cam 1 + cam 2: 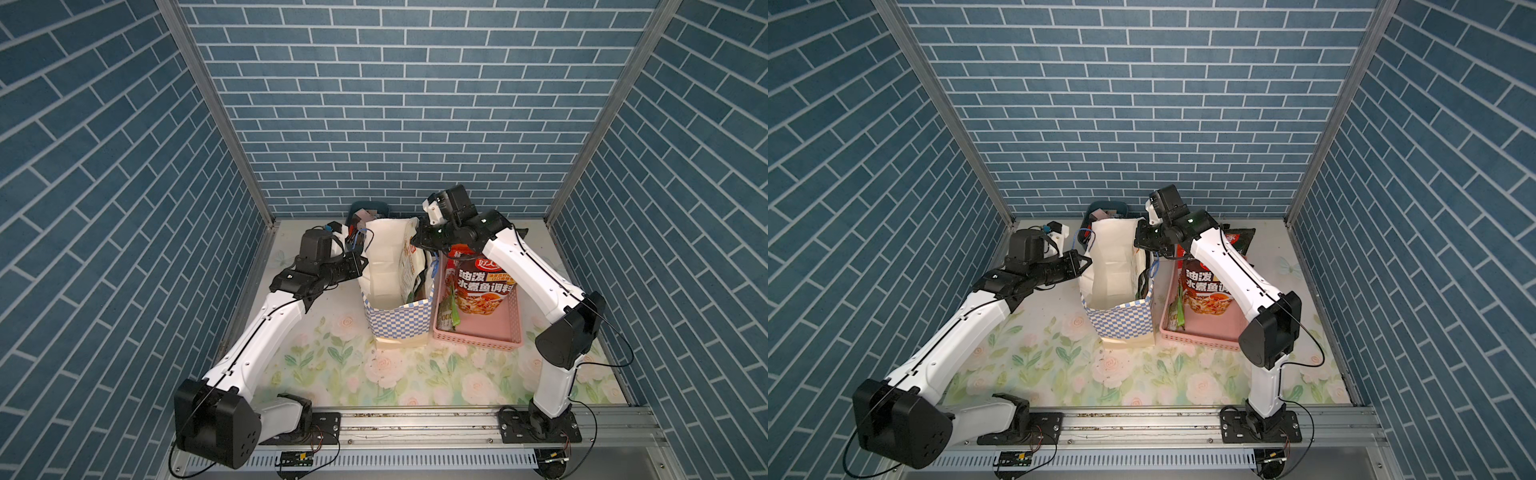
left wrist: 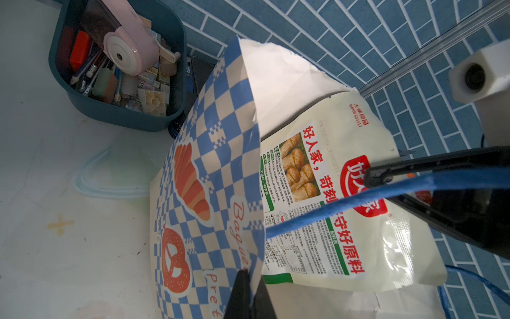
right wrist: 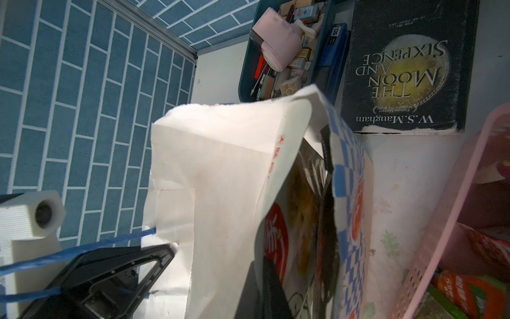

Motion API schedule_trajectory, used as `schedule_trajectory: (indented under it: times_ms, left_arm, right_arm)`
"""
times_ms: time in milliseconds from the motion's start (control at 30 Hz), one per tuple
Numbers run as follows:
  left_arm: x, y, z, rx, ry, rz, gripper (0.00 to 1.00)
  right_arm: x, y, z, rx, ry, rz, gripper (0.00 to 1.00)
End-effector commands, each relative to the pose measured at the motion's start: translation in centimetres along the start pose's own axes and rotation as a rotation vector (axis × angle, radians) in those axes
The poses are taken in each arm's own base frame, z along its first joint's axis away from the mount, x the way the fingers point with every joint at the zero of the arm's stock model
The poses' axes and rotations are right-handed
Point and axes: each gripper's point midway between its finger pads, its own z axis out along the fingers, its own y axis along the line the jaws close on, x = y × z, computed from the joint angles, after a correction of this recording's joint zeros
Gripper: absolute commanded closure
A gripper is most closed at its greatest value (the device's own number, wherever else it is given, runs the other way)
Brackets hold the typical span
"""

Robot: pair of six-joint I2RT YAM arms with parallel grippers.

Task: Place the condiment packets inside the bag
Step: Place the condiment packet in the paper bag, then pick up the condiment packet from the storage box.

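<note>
Your left fingers (image 2: 242, 298) pinch the bag (image 2: 215, 154) rim. Your right fingers (image 2: 430, 165) clamp a white condiment packet (image 2: 317, 154) standing inside it.

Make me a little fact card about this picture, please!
Bag: checkered, standing, mouth open
Left gripper: shut on bag's rim
Right gripper: shut, apparently on white packet poking from bag
Pink basket: beside bag, holds big dark packet and green packets
Teal bin: behind bag, full of small things
</note>
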Motion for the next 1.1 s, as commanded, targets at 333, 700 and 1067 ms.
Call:
schedule_trajectory:
  times_ms: [333,700,1067]
  left_arm:
    - [0.8,0.3,0.4,-0.011,0.033,-0.004,1.0]
    - [0.9,0.4,0.4,-0.018,0.035,-0.006,1.0]
    - [1.1,0.5,0.5,-0.015,0.042,-0.003,1.0]
  right_arm:
    - [-0.8,-1.0,1.1,0.045,-0.035,-0.071,0.73]
    - [-3.6,4.8,-12.4,-0.046,-0.301,-0.47,0.58]
    - [4.4,-11.4,-17.0,0.243,0.031,-1.028,0.42]
